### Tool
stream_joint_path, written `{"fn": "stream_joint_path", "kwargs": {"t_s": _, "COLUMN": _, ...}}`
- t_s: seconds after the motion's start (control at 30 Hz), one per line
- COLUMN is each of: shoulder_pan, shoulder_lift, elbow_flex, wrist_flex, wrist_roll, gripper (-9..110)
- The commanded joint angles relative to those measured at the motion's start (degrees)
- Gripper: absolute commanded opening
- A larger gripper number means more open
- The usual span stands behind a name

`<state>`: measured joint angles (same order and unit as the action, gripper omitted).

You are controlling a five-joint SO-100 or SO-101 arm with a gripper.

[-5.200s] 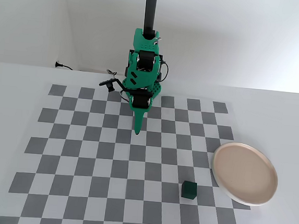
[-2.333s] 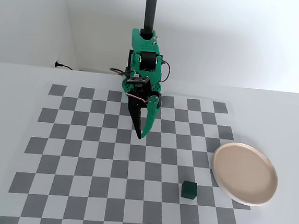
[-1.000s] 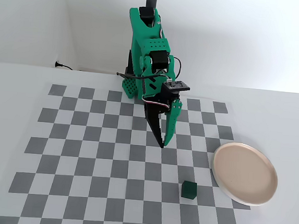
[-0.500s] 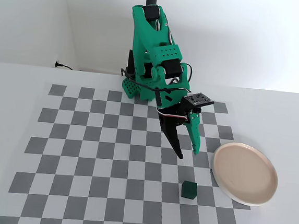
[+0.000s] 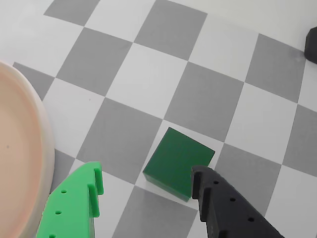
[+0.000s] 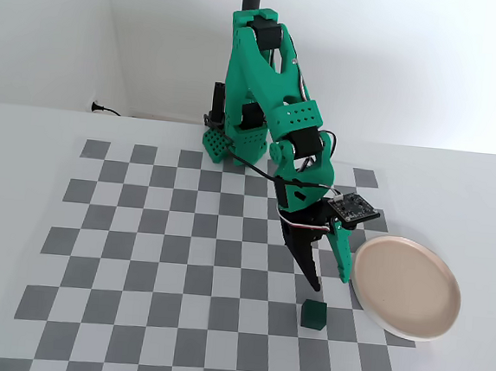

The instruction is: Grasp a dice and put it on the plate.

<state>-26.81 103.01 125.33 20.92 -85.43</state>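
I've swung out over the dice (image 6: 312, 313), near the plate (image 6: 406, 286). My gripper (image 6: 329, 282) is partly open, empty. Descent next.

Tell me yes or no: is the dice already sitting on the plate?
No. In the fixed view the dice sits on the checkered mat, apart from the empty plate, with the open gripper above it.

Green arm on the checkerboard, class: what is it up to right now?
A green robot arm reaches out over a checkered mat toward a small dark green dice. Its claw is open and hangs just above the dice, not touching it; in the wrist view the dice sits nearer the black finger than the green one. The beige plate beside it holds nothing.
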Motion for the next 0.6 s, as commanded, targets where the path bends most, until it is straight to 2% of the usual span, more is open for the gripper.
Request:
{"fn": "stream_joint_path", "kwargs": {"t_s": 0.0, "shoulder_pan": -0.35, "shoulder_lift": -3.25, "elbow_flex": -7.82, "wrist_flex": -2.64, "wrist_roll": 0.79, "gripper": 14}}
{"fn": "stream_joint_path", "kwargs": {"t_s": 0.23, "shoulder_pan": 1.32, "shoulder_lift": -10.46, "elbow_flex": -11.95, "wrist_flex": -3.08, "wrist_roll": 1.05, "gripper": 16}}
{"fn": "stream_joint_path", "kwargs": {"t_s": 0.57, "shoulder_pan": 4.75, "shoulder_lift": -10.99, "elbow_flex": -12.04, "wrist_flex": -2.29, "wrist_roll": 0.79, "gripper": 18}}
